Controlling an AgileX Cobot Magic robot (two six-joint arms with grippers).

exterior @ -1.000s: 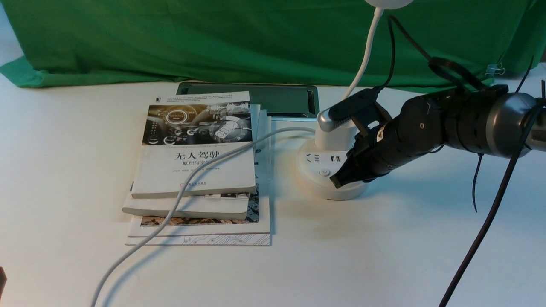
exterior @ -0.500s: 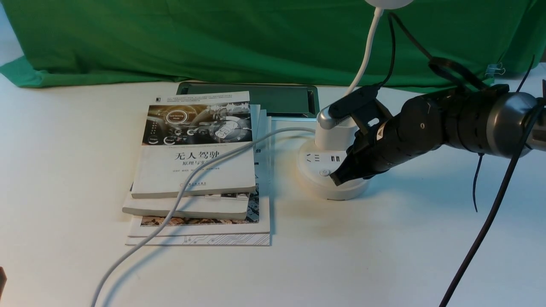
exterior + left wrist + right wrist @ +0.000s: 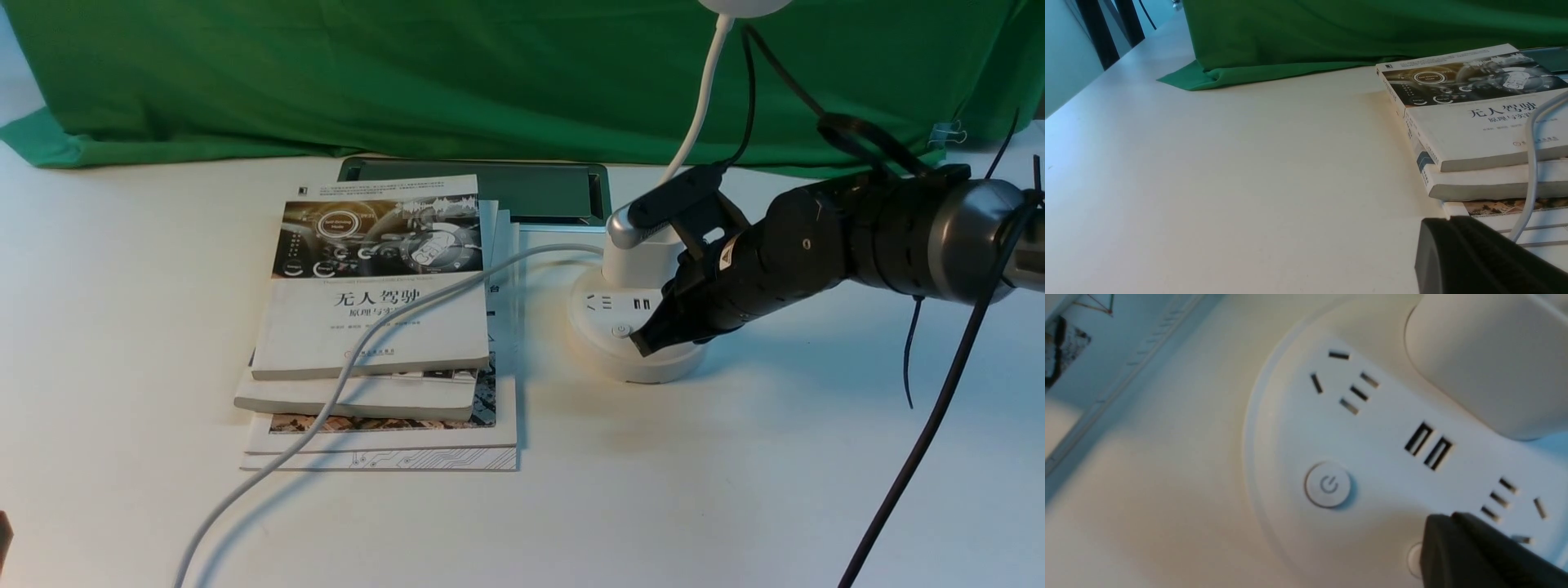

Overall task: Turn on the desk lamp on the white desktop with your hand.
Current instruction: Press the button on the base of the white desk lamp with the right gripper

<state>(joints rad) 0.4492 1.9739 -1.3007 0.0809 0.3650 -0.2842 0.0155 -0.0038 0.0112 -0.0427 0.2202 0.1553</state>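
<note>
The right tool (image 3: pixel 651 340), pressed together, reaches in from 3 o'clock with its tip over the round base of the desk lamp (image 3: pixel 600 347). The tip sits at 4 o'clock of the power button (image 3: pixel 622 330) and half hides a second button (image 3: pixel 1413 559). Bare table (image 3: pixel 735 490) lies open at 6 and 3 o'clock of the base; a book stack (image 3: pixel 375 327) crowds 9 o'clock. The lamp's neck (image 3: pixel 698 106) stands upright, leaning toward 1 o'clock, its head (image 3: pixel 743 5) cut off at the top edge. Of the left tool (image 3: pixel 1478 257) only a dark end shows; its state I cannot tell.
</note>
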